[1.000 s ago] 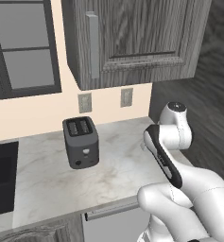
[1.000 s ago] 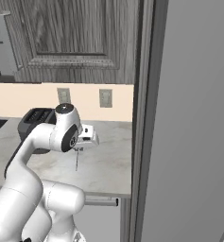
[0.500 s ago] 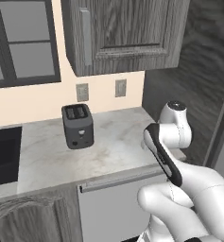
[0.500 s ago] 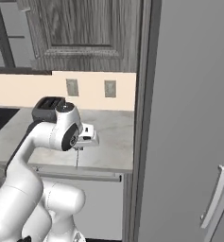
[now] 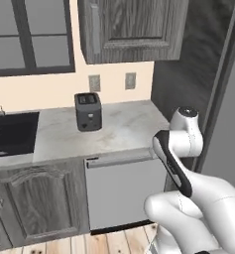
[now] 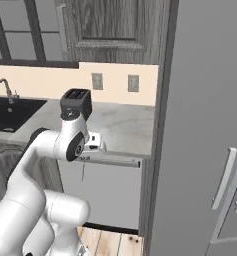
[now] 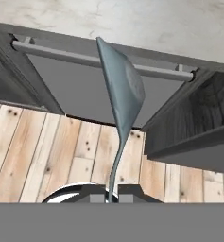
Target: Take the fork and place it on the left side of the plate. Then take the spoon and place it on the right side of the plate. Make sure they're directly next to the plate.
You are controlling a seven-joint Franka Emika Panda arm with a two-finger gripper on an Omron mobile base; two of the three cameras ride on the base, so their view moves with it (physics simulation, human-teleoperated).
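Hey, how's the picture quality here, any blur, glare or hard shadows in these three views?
Left base view: soft, slightly blurred, flat even light; the black boxy toaster casts only a faint shadow on the pale marble counter. Right base view: same softness, no glare. Hand view: sharpest; the grey metal spoon shows gentle shading, no glints.

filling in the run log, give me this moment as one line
gripper: shut on spoon | spoon: hangs bowl-down in front of dishwasher | toaster: on counter
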